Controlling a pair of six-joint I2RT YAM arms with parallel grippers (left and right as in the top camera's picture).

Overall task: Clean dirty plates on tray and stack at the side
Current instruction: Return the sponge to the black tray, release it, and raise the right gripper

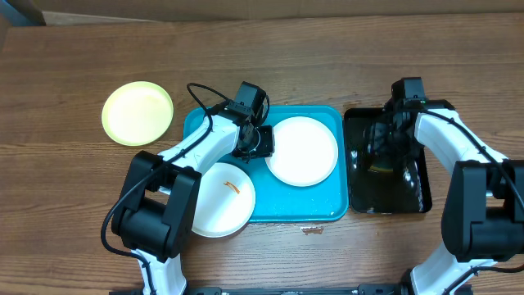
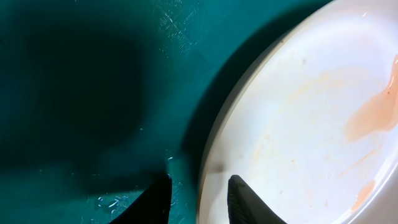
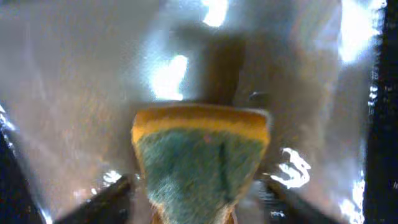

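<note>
**A:** Where is the plate being worked on?

**B:** The white plate (image 1: 301, 151) lies flat on the right half of the blue tray (image 1: 323, 215) and carries an orange smear (image 2: 373, 112). The left claw (image 2: 199, 198) straddles its left rim, one tip on the tray side and the other over the plate. Whether it pinches the lip or only brackets it cannot be told.

**A:** How would the plate handle?

**B:** It is probably light, stiff and slick. The thin raised lip looks like the only real hold, and any wet film could let it slip. A firm grip there should steady it for wiping.

**A:** And the other arm?

**B:** The right claw (image 1: 383, 152) is down in the black tray (image 1: 413, 201), with its tips either side of a sponge (image 3: 202, 162). The sponge is yellow with a green scrub face, and looks soft enough to squash. Whether the claw is squeezing it or just beside it cannot be told. Glare also hides whether that tray is wet.

**A:** Where are the other plates?

**B:** A second white plate (image 1: 217, 199), also smeared, overlaps the blue tray's near left corner, and the left arm hides its left edge. A yellow-green plate (image 1: 137, 113) rests on the surface (image 1: 344, 49) at the far left, apart from the tray. Any smear on it is too faint to make out.
</note>
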